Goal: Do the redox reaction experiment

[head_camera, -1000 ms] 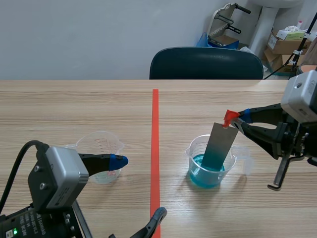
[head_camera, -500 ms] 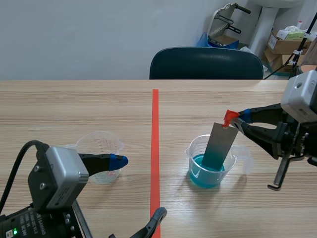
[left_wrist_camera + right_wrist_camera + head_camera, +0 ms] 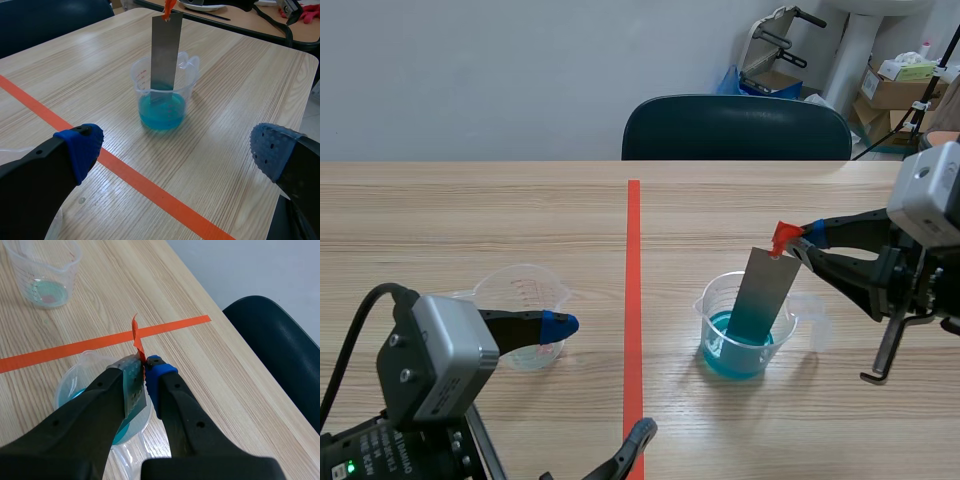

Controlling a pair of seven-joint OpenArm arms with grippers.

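I have the wooden bench (image 3: 470, 210) in front of me, split by an orange-red tape line running from the near edge to the far edge. A dark chair (image 3: 735, 128) is pushed in behind the far edge.

The left gripper (image 3: 175, 152) sits low by the near edge on the left half. Its fingers are spread wide with nothing between them, and one blue pad (image 3: 560, 323) is at the rim of the clear measuring beaker (image 3: 525, 300). That beaker holds only a thin pale film at its bottom. Its red graduation marks are too small for me to read.

The right gripper (image 3: 145, 371) comes in from the right edge, pinched tight on the orange-red tag at the top end of the metal strip (image 3: 765, 285).

The beaker of blue liquid (image 3: 738, 330) stands on the right half near the tape line, about midway between the near and far edges, with its handle toward the right edge. Its red scale is also unreadable.

The strip's long axis is nearly upright. Its lower end is dipped in the blue liquid and its top leans toward the right edge. An orange-red tag (image 3: 782, 238) sticks up from its top, right at the fingertips.
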